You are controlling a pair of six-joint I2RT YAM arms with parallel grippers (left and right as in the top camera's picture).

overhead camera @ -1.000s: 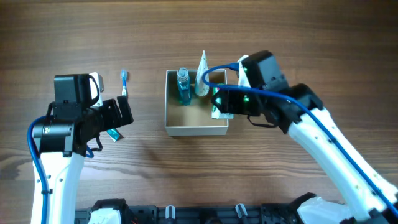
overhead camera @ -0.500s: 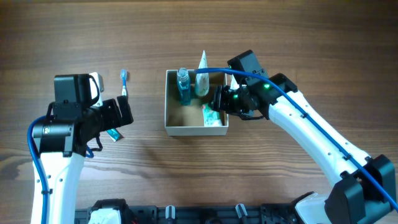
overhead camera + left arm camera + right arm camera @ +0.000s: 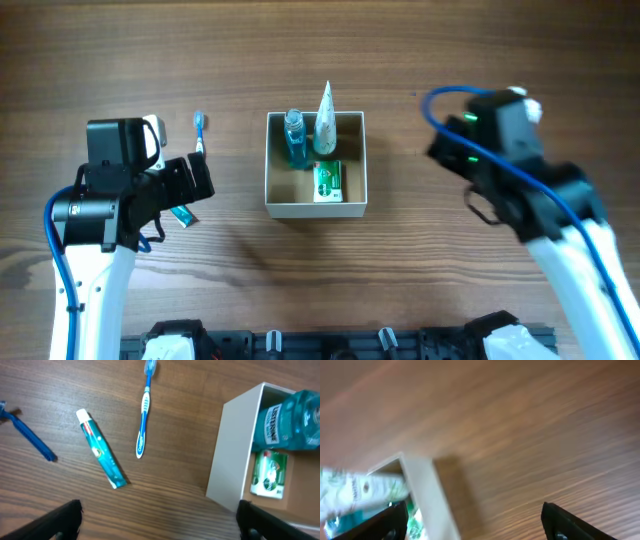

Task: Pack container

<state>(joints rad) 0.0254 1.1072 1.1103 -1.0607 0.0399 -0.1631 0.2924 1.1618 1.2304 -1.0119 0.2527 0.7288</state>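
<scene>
The container [image 3: 315,209] is a square box with white walls and a tan inside, at the table's middle. In it are a blue mouthwash bottle [image 3: 294,140], a white tube [image 3: 325,120] leaning over the far wall, and a green-and-white pack [image 3: 327,180]. My right gripper [image 3: 455,150] is open and empty, to the right of the container; its wrist view shows the container's wall [image 3: 427,500] at the left. My left gripper [image 3: 190,185] is open and empty, left of the container [image 3: 230,460].
On the table left of the container lie a blue toothbrush [image 3: 199,132], a teal toothpaste tube [image 3: 102,455] and a blue razor [image 3: 30,435]. The tube and razor are mostly hidden under my left arm in the overhead view.
My right gripper let go of the green-and-white pack inside the container and pulled back to the right. The pack now lies flat in the box. The left arm has not moved.
</scene>
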